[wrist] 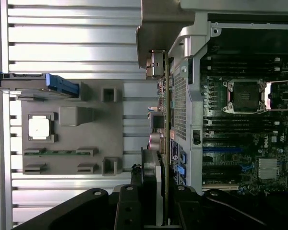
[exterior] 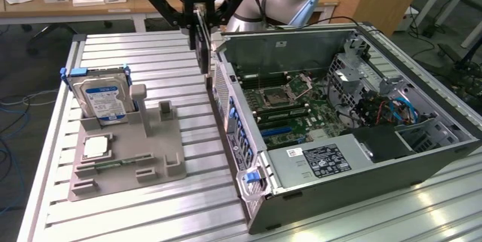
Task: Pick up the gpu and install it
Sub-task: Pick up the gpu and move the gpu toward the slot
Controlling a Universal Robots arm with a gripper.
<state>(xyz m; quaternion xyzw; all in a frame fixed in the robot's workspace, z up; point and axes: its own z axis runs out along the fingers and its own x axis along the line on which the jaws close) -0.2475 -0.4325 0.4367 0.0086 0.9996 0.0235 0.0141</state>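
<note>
My gripper hangs at the top of the exterior view, shut on the gpu. The card is held edge-on and upright, with its lower end in the air above the ribbed table. It sits just off the open computer case, on the exterior view's left of the case wall. In the wrist view the gpu runs as a thin strip away from my gripper, its silvery bracket end farthest off. Beside it lies the motherboard, with its slots exposed inside the case.
A grey fixture tray lies on the table at the exterior view's left. It holds an upright hard drive, a square processor chip and a memory stick. The power supply fills the case's near end. A desk with clutter stands behind.
</note>
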